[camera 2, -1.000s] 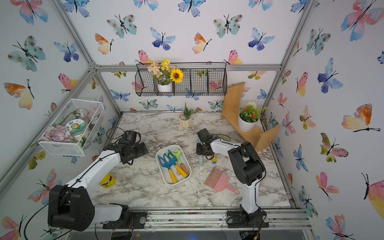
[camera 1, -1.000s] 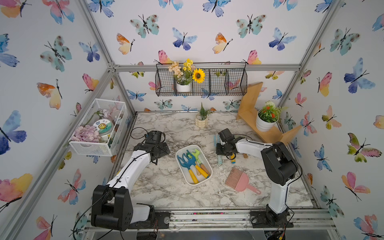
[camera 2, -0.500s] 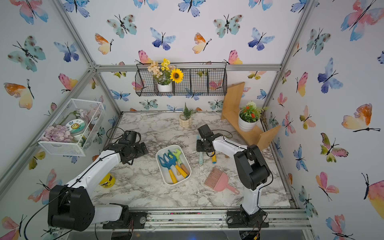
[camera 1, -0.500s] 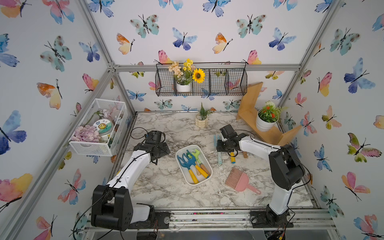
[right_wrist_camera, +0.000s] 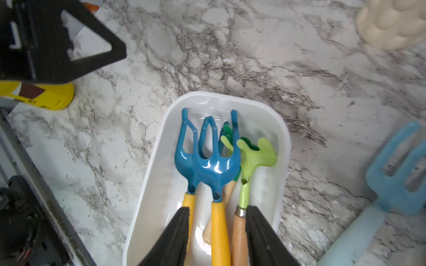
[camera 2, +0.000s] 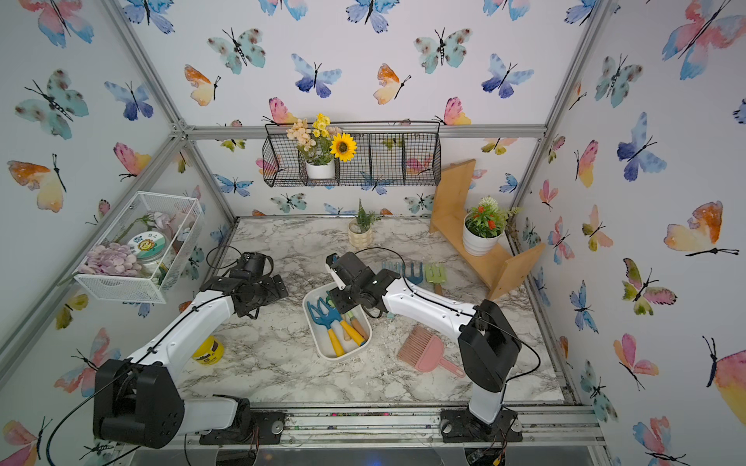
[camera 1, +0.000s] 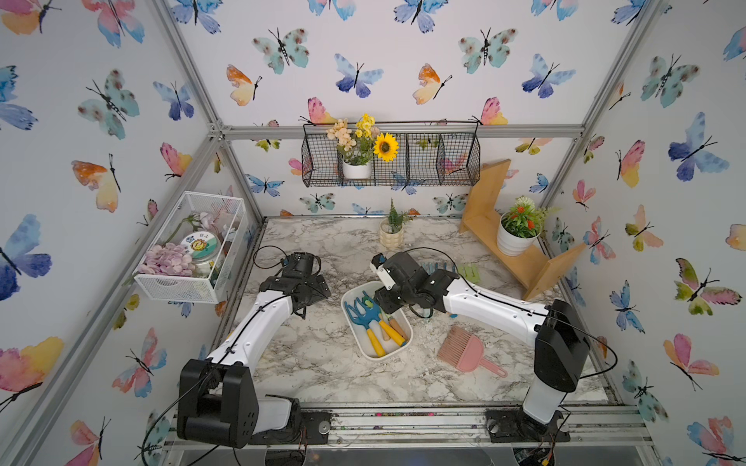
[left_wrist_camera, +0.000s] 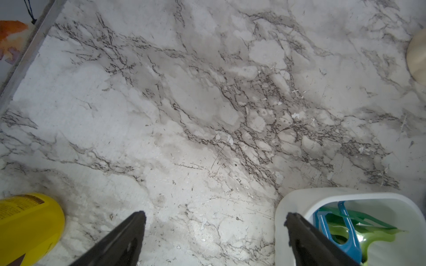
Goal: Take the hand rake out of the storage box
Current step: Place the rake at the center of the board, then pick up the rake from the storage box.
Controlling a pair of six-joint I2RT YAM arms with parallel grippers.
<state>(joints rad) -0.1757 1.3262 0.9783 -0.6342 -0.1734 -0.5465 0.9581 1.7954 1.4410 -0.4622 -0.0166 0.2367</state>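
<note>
**Crowded box [right_wrist_camera: 159,147], risky grab**

Right gripper [right_wrist_camera: 217,208], half-open and empty, hovers well above the handles [right_wrist_camera: 219,223] inside the box. Closing lower down may grab a neighbour along with the blue rake [right_wrist_camera: 214,165] lying there. Left gripper [left_wrist_camera: 215,214] hangs wide open beside the box.

A: Can anything be read?
B: No. The yellow tub [left_wrist_camera: 27,221] beside the left jaws bears a blurred label; the jar lid [camera 1: 200,245], well away from both jaws, shows print too small.

butterfly wallpaper [camera 1: 395,52] all round; alu frame [camera 1: 524,131]; marble-look tabletop [camera 1: 323,363]; black wire basket [camera 1: 456,161] on back wall; wooden shelf [camera 1: 484,191] in corner
</note>
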